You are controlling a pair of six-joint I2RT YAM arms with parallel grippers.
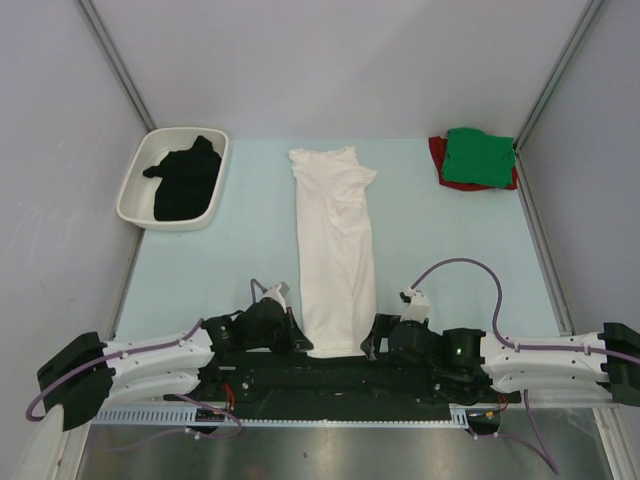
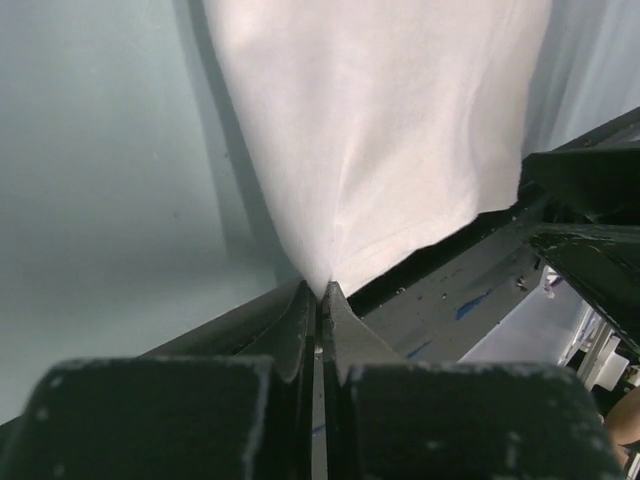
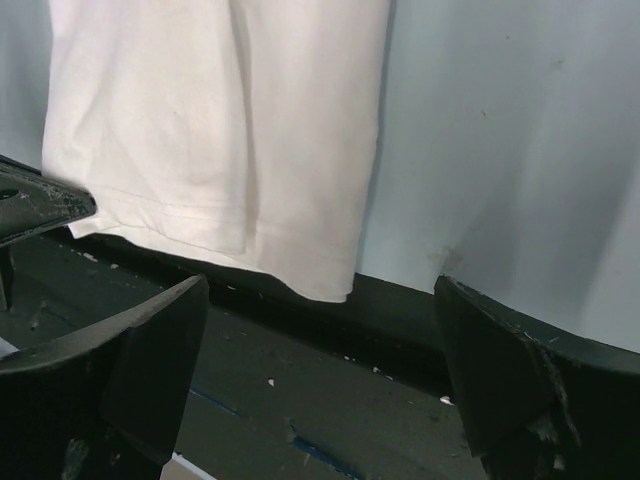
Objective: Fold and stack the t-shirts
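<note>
The left gripper (image 2: pixel 322 290) pinches the near hem corner of the white t-shirt (image 1: pixel 335 250); the right gripper (image 3: pixel 320 330) gapes empty by the other corner. It lies mid-table, a long narrow strip, not yet folded crosswise. Beyond, the green t-shirt (image 1: pixel 478 155) sits stacked on the red t-shirt (image 1: pixel 436 152); the black t-shirt (image 1: pixel 185 180) lies crumpled in the tray (image 1: pixel 130 195).

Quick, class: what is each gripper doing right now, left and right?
Left gripper: closed, pinching the white shirt at its near hem.
Right gripper: open, holding nothing.
</note>
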